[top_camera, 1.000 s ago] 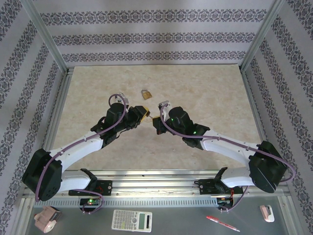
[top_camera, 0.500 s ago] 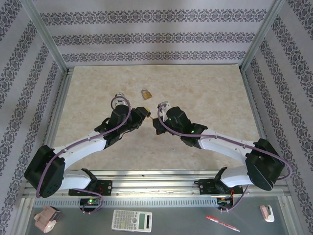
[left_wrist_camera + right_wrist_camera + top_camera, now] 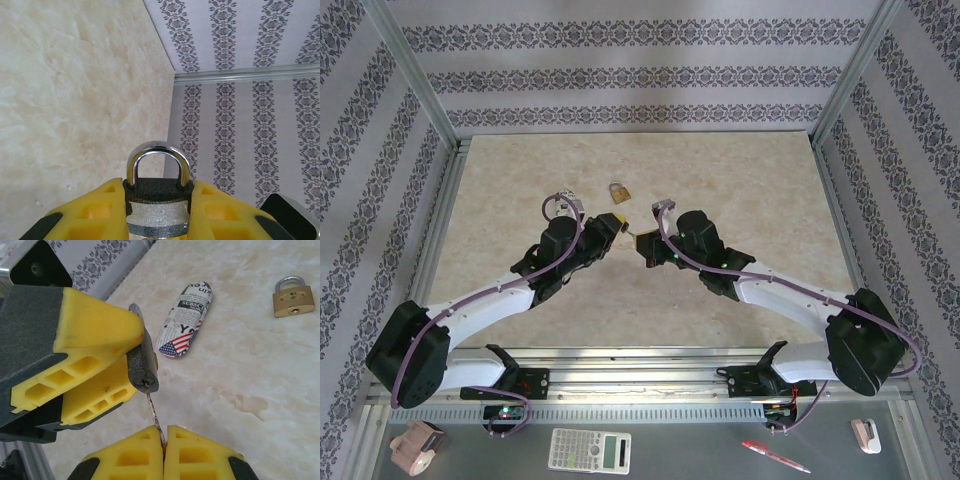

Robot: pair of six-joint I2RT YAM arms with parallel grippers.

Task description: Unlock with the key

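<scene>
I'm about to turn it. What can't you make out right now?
- Key head: right wrist view, buried between right gripper fingers.
- Key depth in padlock: right wrist view, hidden inside the body.
- Padlock underside: left wrist view, cut off by bottom edge.
- Key: top view, too small.

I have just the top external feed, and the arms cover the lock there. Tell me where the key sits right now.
Observer: Right wrist view: the right gripper pinches the key, blade tip at the keyway of the dark-grey padlock. How deep it sits I cannot tell.
Operator: Report how that padlock is held.
Observer: Left wrist view: the left gripper has its jaws clamped on the padlock's body, with the shackle closed.
Operator: Name anything lying close by.
Observer: Right wrist view: a newsprint-patterned case lies flat on the table beyond the padlock.
</scene>
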